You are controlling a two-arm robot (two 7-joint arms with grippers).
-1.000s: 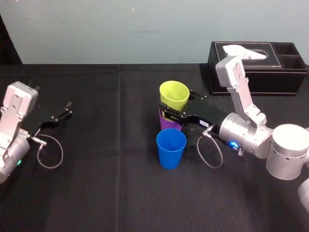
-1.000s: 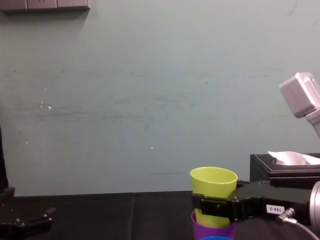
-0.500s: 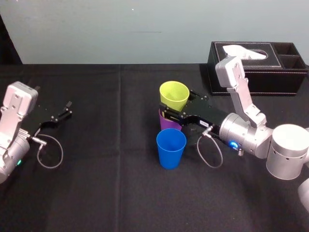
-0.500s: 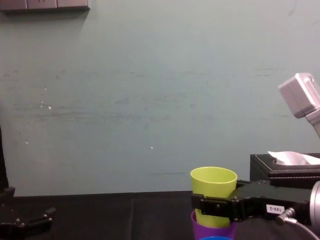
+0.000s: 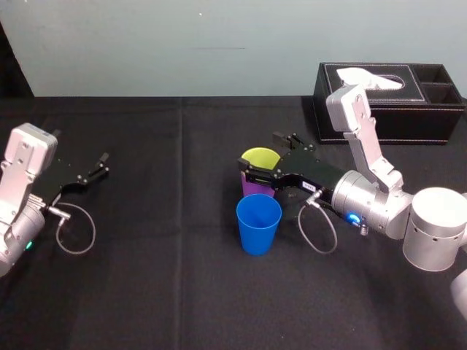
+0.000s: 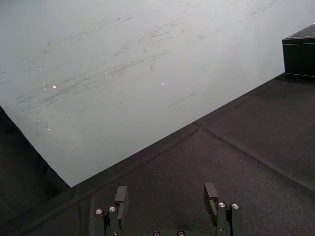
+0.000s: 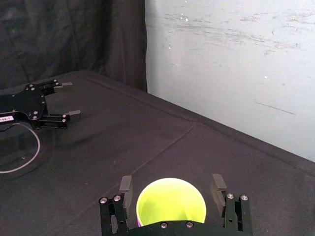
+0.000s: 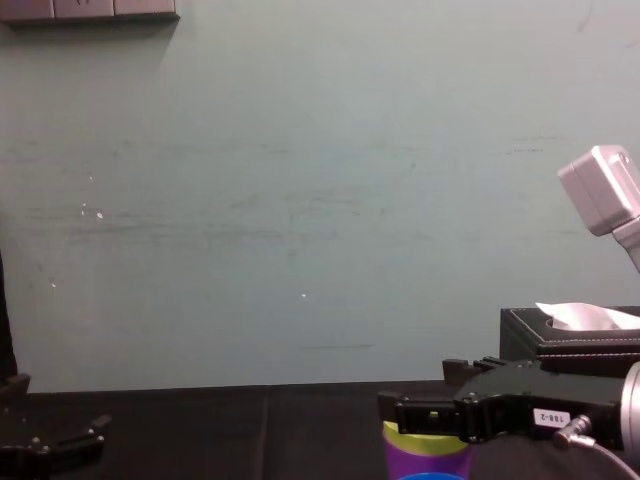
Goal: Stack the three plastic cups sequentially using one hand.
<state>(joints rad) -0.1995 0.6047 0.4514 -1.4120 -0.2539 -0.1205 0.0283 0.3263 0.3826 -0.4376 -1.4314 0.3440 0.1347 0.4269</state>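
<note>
The yellow-green cup (image 5: 260, 158) sits nested in the purple cup (image 5: 253, 187), with only its rim showing above it. In the chest view the yellow-green rim (image 8: 408, 433) tops the purple cup (image 8: 420, 460). My right gripper (image 5: 261, 150) stands open around this rim; in the right wrist view its fingers (image 7: 125, 190) are clear of the yellow-green cup (image 7: 171, 202) on both sides. The blue cup (image 5: 258, 223) stands upright alone, just in front of the pair. My left gripper (image 5: 102, 165) rests open at the far left of the table, with nothing between its fingers (image 6: 121, 194).
A black tissue box (image 5: 390, 102) with white tissue stands at the back right, behind my right arm. A grey cable loop (image 5: 76, 230) lies by the left arm. The black tablecloth (image 5: 168, 277) covers the table up to a pale wall.
My right gripper has opened and the yellow-green cup has dropped down into the purple cup. The blue cup and the left arm have not moved.
</note>
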